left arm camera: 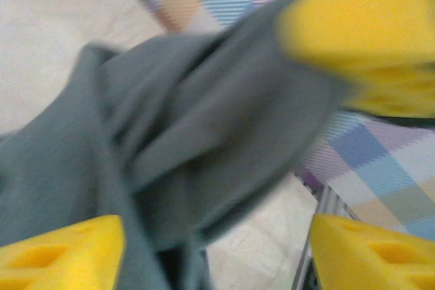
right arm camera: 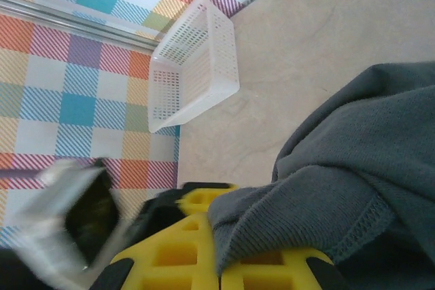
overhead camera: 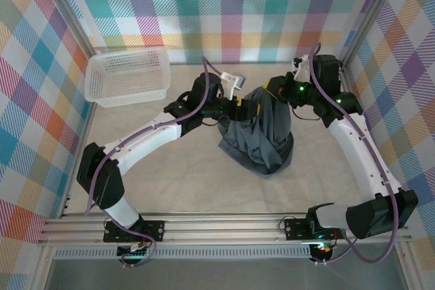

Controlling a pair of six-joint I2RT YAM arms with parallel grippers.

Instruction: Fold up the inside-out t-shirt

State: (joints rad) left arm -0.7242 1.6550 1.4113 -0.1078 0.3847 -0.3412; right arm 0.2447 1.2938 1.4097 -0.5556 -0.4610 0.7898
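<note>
Yellow-fingered right hand pinches the inside-out t-shirt, hanging bunched over the counter; left hand spread around the cloth. No fold visible yet; folding apparently all ahead.

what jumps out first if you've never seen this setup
The dark blue-grey t-shirt hangs bunched mid-table, pinched at its top by the right gripper. The left gripper is open around the cloth. A white lattice basket stands at the back left, before bright plaid walls.
</note>
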